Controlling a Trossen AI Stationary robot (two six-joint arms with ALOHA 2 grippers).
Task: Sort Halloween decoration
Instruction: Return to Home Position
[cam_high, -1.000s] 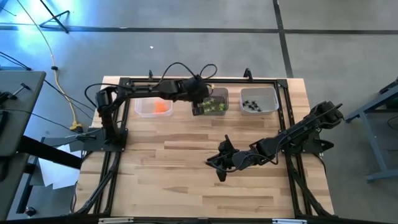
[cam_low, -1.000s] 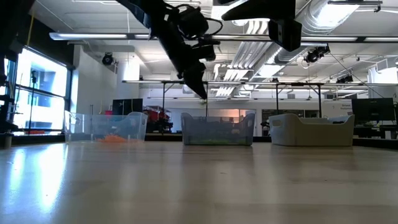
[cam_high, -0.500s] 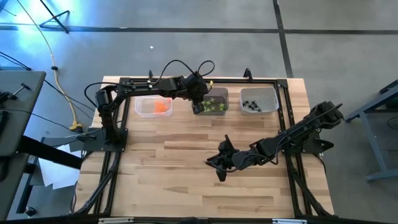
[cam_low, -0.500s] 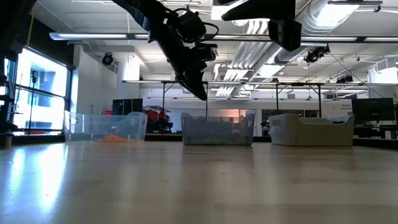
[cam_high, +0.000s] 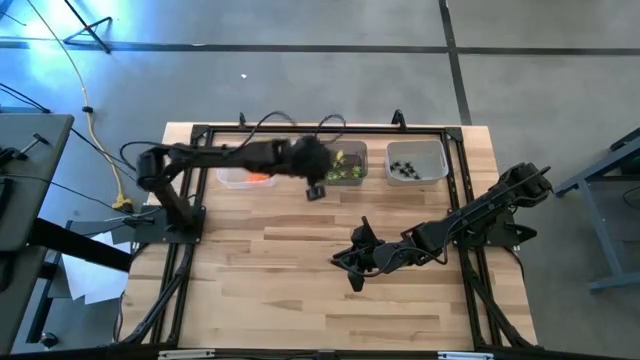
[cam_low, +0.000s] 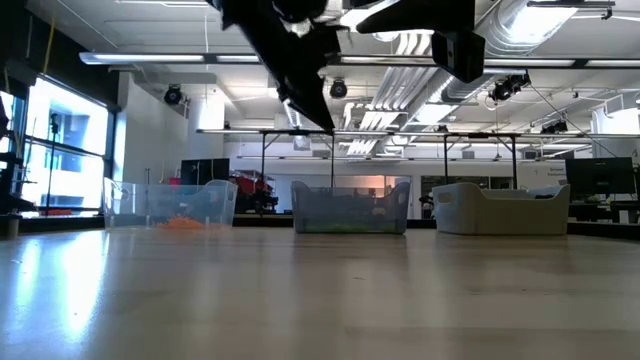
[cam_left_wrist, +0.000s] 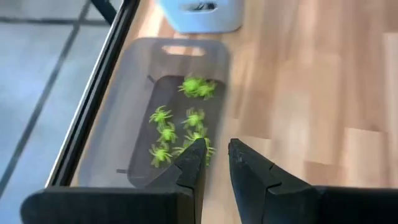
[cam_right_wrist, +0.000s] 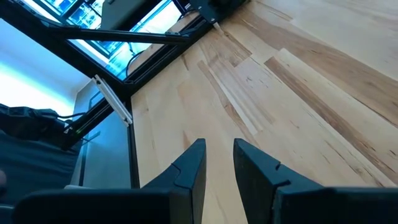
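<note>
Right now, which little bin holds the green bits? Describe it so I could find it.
On the wooden table, three small bins sit in a row along the far edge. Take the middle bin, with the left gripper hanging by its near left corner. It alone holds lime-green spiders; the left bin holds orange pieces, the right bin black pieces.

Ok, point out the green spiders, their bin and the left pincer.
green spiders (cam_left_wrist: 194, 118), left wrist view, one spider mid-cluster.
grey bin (cam_left_wrist: 127, 118), left wrist view, its side wall.
left pincer (cam_left_wrist: 216, 144), left wrist view, midway between its fingertips.
</note>
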